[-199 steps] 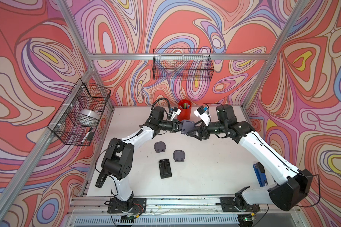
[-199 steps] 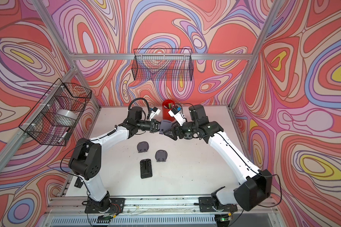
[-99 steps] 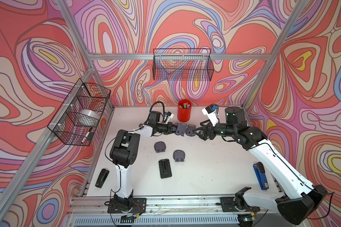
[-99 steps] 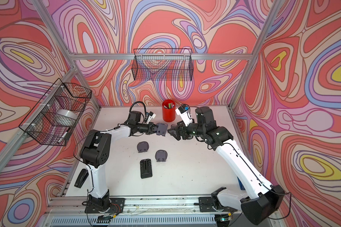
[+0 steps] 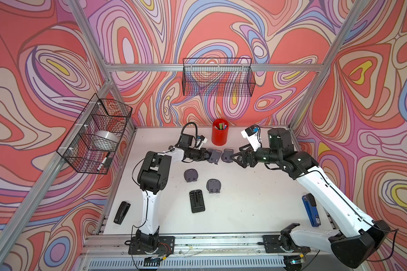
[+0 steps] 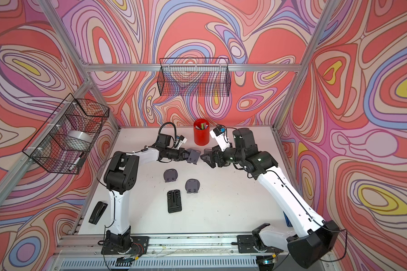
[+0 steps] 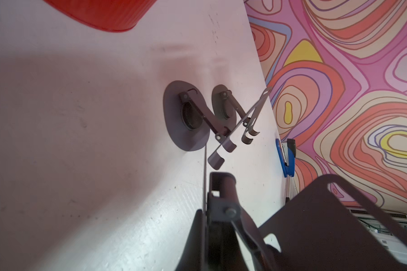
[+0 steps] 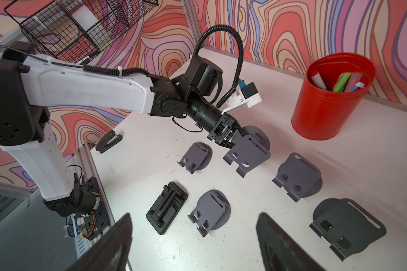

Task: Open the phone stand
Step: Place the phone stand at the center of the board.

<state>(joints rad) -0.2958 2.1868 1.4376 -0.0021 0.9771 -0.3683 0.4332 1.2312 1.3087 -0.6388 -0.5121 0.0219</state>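
Releasing | right gripper (image 5: 237, 157) has drawn back, jaws apart, empty | left gripper (image 8: 232, 140) stays clamped on phone stand (image 8: 249, 152) | stand seems open

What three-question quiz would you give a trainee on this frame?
1. Which gripper is clamped on a grey phone stand? A: left gripper. B: right gripper. C: both.
2. True or false: the red cup is empty.
3. Fill in: the black folded stand lies ___ on the table.
Key: 1 A; 2 false, it holds markers; 3 flat.
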